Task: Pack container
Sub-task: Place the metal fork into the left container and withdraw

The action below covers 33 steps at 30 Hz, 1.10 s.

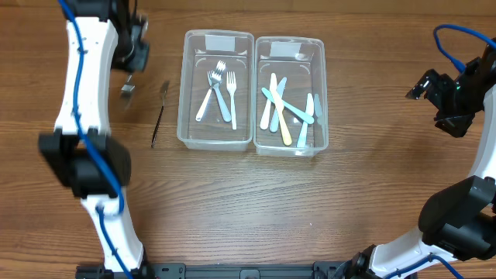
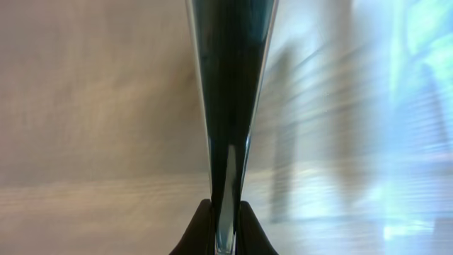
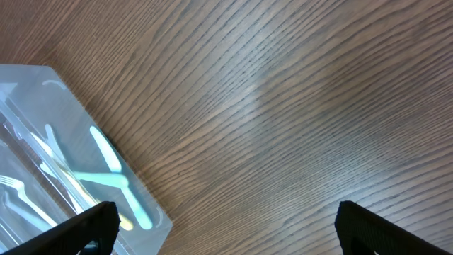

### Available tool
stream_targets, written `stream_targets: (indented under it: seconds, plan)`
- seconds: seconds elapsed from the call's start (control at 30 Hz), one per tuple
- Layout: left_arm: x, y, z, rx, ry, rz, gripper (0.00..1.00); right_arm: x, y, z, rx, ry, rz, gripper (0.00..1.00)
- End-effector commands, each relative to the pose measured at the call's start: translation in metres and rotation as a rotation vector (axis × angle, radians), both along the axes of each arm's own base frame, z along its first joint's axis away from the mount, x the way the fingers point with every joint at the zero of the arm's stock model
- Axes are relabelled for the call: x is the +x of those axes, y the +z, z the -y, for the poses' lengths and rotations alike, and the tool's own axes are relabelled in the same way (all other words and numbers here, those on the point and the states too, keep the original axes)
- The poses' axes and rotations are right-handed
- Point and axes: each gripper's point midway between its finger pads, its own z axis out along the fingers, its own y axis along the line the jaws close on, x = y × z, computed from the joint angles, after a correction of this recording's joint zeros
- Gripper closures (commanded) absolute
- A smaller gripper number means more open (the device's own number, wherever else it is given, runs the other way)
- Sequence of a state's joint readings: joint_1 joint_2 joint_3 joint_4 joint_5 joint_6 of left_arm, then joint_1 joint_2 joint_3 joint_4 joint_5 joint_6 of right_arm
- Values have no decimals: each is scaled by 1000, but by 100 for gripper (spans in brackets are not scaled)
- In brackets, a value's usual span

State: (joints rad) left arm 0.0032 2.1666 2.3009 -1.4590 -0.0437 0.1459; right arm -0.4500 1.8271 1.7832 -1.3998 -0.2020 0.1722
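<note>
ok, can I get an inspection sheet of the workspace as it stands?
surface: wood table, no spills seen.
job's things: two clear bins side by side; left bin holds three forks, right bin holds several knives; a thin utensil lies loose on the table left of the bins.
clutter: nothing seen.
grippers: left gripper shut on a dark utensil; right gripper open, empty, over bare table.
cables: blue cables run along both arms, clear of the bins.
surroundings: nothing seen.

Wooden table (image 1: 310,217), left clear container (image 1: 198,133), right clear container (image 1: 293,71) just beside it, dark utensil (image 1: 159,116), perhaps a fork
</note>
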Motion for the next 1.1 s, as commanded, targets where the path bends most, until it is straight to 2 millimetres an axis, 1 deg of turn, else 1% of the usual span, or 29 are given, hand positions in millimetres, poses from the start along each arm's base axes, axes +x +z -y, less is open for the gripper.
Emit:
stream_targets:
  seconds: [0.0, 0.03, 0.07, 0.1, 0.2, 0.3, 0.37, 0.4, 0.43, 0.53, 0.57, 0.6, 0.67, 0.77, 0.8, 0.83, 0.87, 0.97, 1.0, 1.07]
  plan:
    - [-1, 74, 103, -425, -28, 165, 96, 3, 8, -1, -8, 0, 25, 0]
    - [0, 76, 116, -448, -21, 169, 96, 3, 8, -1, -8, 0, 25, 0]
    - [3, 73, 127, -442, 10, 169, 96, 3, 8, -1, -8, 0, 25, 0]
    - [4, 68, 132, -424, 37, 166, 96, 3, 8, -1, -8, 0, 25, 0]
    - [16, 38, 142, -309, 151, 154, 96, 3, 8, -1, -8, 0, 25, 0]
    - [25, -2, 168, -270, 162, 109, 96, 3, 8, -1, -8, 0, 25, 0]
    - [27, -29, 183, -262, 162, 65, 96, 3, 8, -1, -8, 0, 25, 0]
    - [27, -46, 190, -254, 167, 36, 96, 3, 8, -1, -8, 0, 24, 0]
    - [26, -57, 194, -247, 171, 15, 96, 3, 8, -1, -7, 0, 23, 0]
    - [25, -80, 198, -238, 175, -31, 88, 2, 8, -1, -7, 0, 22, 0]
    - [23, -82, 199, -243, 172, -41, 84, 2, 8, -1, -7, 0, 22, 0]
    - [22, -82, 198, -246, 171, -48, 82, 3, 8, -1, -7, 0, 22, 0]
    - [22, -71, 193, -251, 172, -39, 78, 3, 8, -1, -7, 0, 22, 0]
    - [25, -39, 184, -260, 142, 14, 63, 3, 8, -1, -7, 0, 22, 0]
    - [25, -20, 178, -260, 123, 46, 49, 3, 8, -1, -7, 0, 23, 0]
    - [25, -5, 171, -255, 111, 72, 29, 3, 8, -1, -7, 0, 22, 0]
    - [24, 13, 159, -236, 105, 105, 23, 3, 8, -1, -7, 0, 22, 0]
    - [15, 46, 119, -166, 163, 160, 11, 3, 8, -1, -7, 0, 22, 0]
    - [12, 54, 104, -142, 190, 171, 2, 3, 8, -1, -7, 0, 22, 0]
    - [7, 61, 77, -110, 240, 173, 0, 3, 8, -1, -7, 0, 22, 0]
